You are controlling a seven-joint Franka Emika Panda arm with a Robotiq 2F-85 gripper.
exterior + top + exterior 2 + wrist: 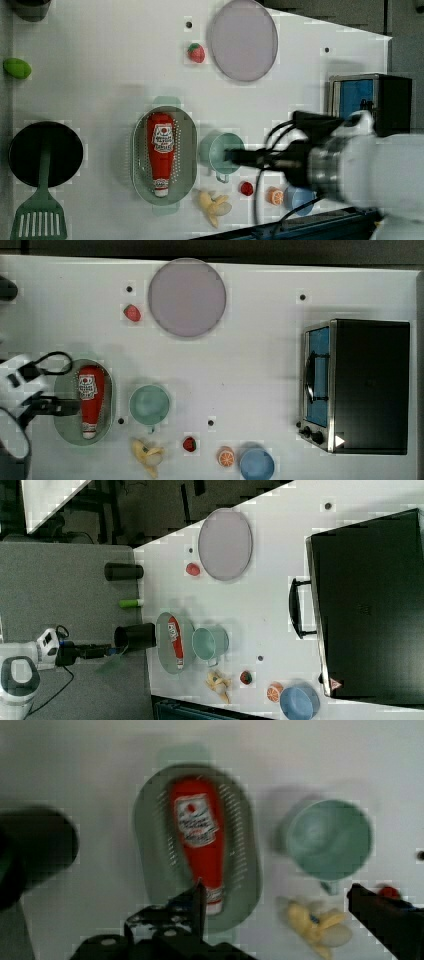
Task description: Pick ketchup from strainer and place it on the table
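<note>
The red ketchup [91, 399] bottle lies on its side in the pale green oval strainer [64, 412], white cap toward the top view's bottom. Strainer and bottle rest on the white table [250, 350]. My gripper [70, 406] hangs above the strainer's edge at the top view's left. In the wrist view the gripper [280, 907] is open, with one finger [196, 902] over the ketchup [200, 835] cap end and the other finger [380, 912] far off beside the banana. Nothing is held. The left view shows the gripper [235, 156] raised well above the ketchup [161, 150].
A round green cup [149, 405] stands close beside the strainer. Nearby lie a banana [148, 452], two strawberries [132, 313] [189, 444], an orange half [226, 457] and a blue bowl [256, 464]. A grey-lilac plate [187, 297] and toaster oven [357, 386] stand farther off.
</note>
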